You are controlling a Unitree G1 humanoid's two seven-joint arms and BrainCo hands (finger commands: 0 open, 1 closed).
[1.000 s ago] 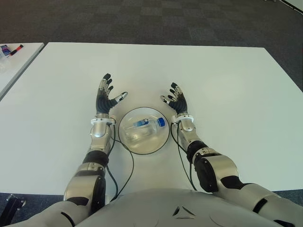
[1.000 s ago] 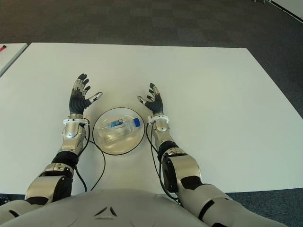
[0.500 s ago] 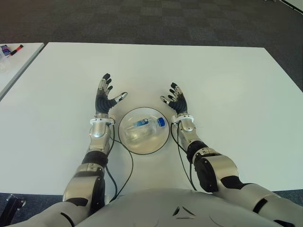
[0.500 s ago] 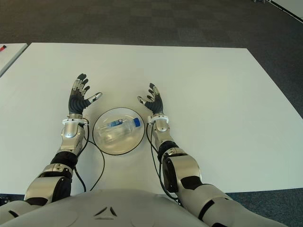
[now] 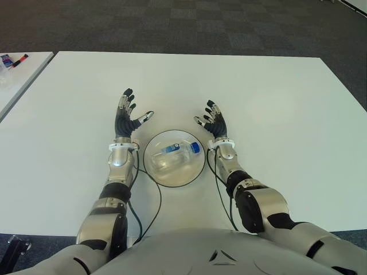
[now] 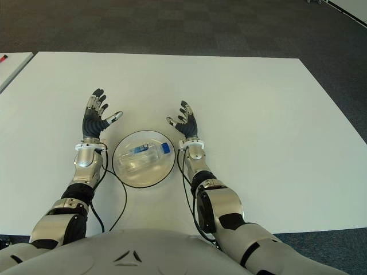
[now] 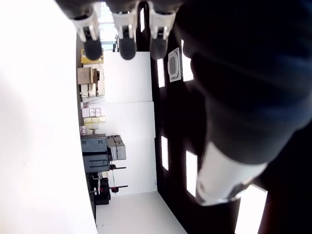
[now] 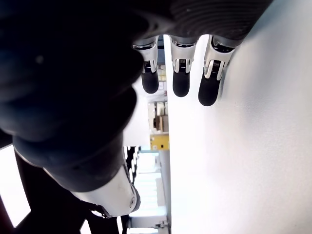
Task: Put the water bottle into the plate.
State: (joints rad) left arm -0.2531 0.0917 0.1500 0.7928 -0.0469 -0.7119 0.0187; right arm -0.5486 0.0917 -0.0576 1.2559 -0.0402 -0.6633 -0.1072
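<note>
White table [image 5: 275, 103] holds bottle [image 5: 179, 150] in plate [image 5: 155, 171]; left hand [image 5: 125, 119], right hand [image 5: 214, 124] spread, empty

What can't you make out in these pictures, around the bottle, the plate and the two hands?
- Water bottle label: too small to read in both eye views.
- Plate and bottle: absent from both wrist views, which look past open fingers.
- Left hand and right hand: exact height above the table unclear.
- Items on the side table: cut by the edge.

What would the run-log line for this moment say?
clear plastic water bottle with blue cap: lying in round white plate | left hand: open, left of plate | right hand: open, right of plate | white table
</note>
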